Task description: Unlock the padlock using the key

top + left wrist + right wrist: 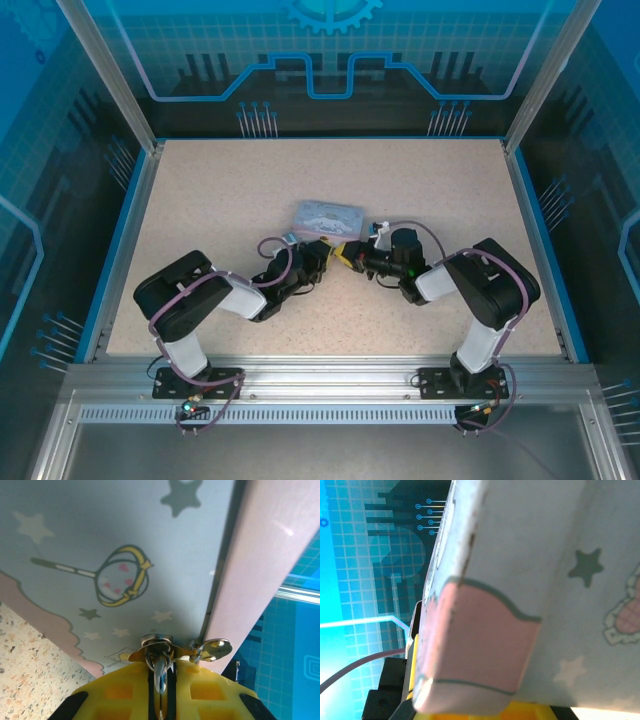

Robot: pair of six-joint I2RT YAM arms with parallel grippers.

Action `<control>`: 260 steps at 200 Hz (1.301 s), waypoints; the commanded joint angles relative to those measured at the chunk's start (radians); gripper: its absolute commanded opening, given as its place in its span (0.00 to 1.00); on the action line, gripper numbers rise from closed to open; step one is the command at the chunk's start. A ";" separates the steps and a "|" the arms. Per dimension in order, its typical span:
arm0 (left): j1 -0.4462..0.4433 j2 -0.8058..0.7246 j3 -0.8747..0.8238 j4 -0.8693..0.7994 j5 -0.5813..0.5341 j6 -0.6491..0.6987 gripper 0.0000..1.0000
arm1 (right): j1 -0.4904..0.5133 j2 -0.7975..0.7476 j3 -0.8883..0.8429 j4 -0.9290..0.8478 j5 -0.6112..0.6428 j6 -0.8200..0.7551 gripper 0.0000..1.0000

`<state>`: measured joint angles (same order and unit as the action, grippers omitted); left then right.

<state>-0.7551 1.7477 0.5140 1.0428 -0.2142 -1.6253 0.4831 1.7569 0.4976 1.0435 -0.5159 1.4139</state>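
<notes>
The left tool (161, 681) was clenched on the padlock (160, 672), which hung at the latch (157, 641) of the star-printed tin (125, 540) in the middle of the counter (200, 200). The right tool (347, 254) sat close against the tin's pink-edged corner. It was clenched.
</notes>
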 commanded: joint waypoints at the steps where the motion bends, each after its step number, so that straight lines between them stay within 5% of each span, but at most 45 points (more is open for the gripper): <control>1: -0.043 -0.014 0.001 0.099 0.091 -0.016 0.00 | 0.001 -0.007 0.026 0.001 -0.016 -0.025 0.06; 67: -0.040 -0.037 -0.039 0.057 0.020 0.009 0.00 | -0.043 -0.082 -0.014 -0.085 -0.049 -0.072 0.57; 84: -0.038 -0.024 -0.040 0.071 0.020 0.010 0.00 | -0.050 -0.106 -0.020 -0.148 -0.063 -0.104 0.63; 128: -0.035 -0.009 -0.041 0.081 0.022 0.022 0.00 | -0.061 -0.175 -0.024 -0.313 -0.085 -0.206 0.62; 166: -0.035 -0.004 -0.042 0.086 0.025 0.024 0.00 | -0.059 -0.174 -0.013 -0.311 -0.111 -0.206 0.40; 226: -0.036 -0.004 -0.040 0.086 0.030 0.026 0.00 | -0.033 -0.097 0.002 -0.225 -0.120 -0.150 0.43; 260: -0.035 -0.001 -0.039 0.086 0.030 0.025 0.00 | -0.025 -0.070 0.005 -0.176 -0.120 -0.119 0.36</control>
<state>-0.7830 1.7405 0.4847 1.0454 -0.2012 -1.6173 0.4450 1.6657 0.4873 0.8124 -0.6147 1.2678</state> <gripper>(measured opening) 0.135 0.380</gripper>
